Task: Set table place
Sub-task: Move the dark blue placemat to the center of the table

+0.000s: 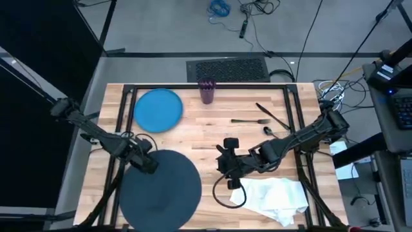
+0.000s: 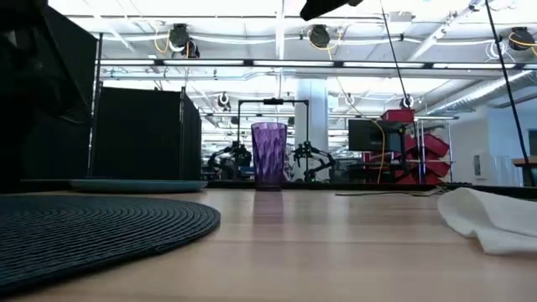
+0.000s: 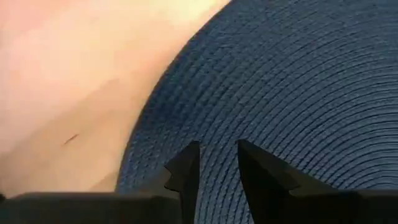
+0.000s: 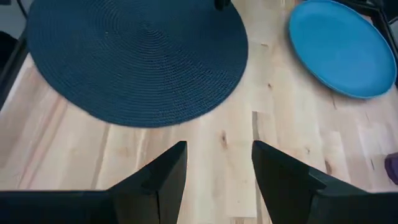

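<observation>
The left claw (image 3: 214, 163) hangs over the 10 o'clock edge of the dark grey woven charger (image 1: 159, 189). Its two fingers (image 3: 186, 168) stand a narrow gap apart with nothing between them. Whether the tips touch the weave cannot be told.

The right claw (image 4: 217, 165) hovers above bare wood near the centre of the worktop (image 1: 212, 132), pointing toward the charger. Its fingers (image 4: 163, 174) are spread moderately wide and hold nothing; only planks show between them.

In the high view the charger lies at about 7 o'clock on the worktop, close to the near edge. The blue plate (image 1: 158, 110) sits at about 10 o'clock, apart from the charger, flat, with nothing on it. The purple cup (image 1: 206, 91) stands upright at 12 o'clock by the far edge, just beside the plate; what is inside cannot be seen. The fork (image 1: 250, 120), the knife (image 1: 273, 116) and a third dark utensil, likely the spoon (image 1: 268, 131), lie loose at about 2 o'clock, near one another and beyond the line of the right arm. The white cloth napkin (image 1: 277, 196) lies crumpled at about 5 o'clock, near the right claw, with a dark cable loop beside it.

From table height the cup (image 2: 269, 156) stands centred at the far edge, the charger (image 2: 92, 226) fills the near left and the napkin (image 2: 491, 220) shows at the right.
</observation>
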`<state>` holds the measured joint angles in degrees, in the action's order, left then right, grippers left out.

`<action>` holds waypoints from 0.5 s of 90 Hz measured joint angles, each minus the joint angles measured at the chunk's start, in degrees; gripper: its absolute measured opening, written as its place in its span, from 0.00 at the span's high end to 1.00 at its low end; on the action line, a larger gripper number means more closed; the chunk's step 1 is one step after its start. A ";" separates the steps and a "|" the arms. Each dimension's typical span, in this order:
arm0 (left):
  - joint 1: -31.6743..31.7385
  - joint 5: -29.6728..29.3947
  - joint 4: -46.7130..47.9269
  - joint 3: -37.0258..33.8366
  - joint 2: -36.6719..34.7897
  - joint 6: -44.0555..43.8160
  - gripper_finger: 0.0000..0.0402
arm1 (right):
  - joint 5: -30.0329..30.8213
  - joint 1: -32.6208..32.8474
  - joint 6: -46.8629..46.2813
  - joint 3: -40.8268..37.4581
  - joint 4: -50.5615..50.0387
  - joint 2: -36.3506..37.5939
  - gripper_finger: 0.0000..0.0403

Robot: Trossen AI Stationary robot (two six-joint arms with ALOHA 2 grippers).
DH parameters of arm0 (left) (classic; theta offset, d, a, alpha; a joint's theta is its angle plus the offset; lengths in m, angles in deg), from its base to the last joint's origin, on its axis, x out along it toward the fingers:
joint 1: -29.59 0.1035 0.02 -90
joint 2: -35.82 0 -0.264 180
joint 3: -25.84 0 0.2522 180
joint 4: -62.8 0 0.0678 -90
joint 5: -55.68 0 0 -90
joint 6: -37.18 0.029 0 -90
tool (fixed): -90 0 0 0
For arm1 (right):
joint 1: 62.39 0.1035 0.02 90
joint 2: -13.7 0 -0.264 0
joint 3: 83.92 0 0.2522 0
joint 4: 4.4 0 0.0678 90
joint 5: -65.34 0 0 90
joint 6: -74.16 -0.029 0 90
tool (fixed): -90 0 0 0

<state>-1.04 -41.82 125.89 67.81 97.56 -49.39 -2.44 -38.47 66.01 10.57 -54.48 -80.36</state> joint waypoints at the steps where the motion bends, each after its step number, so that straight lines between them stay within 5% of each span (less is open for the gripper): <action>1: 0.00 -0.03 0.34 -0.03 0.11 0.00 0.77 | 0.01 0.00 0.05 0.00 0.00 0.00 0.58; 45: 0.59 -3.48 2.40 -0.02 9.02 2.18 0.77 | 0.15 -0.02 0.25 0.00 0.00 0.00 0.58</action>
<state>-0.45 -45.30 128.29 67.79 106.58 -47.21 -2.29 -38.49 66.26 10.57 -54.48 -80.36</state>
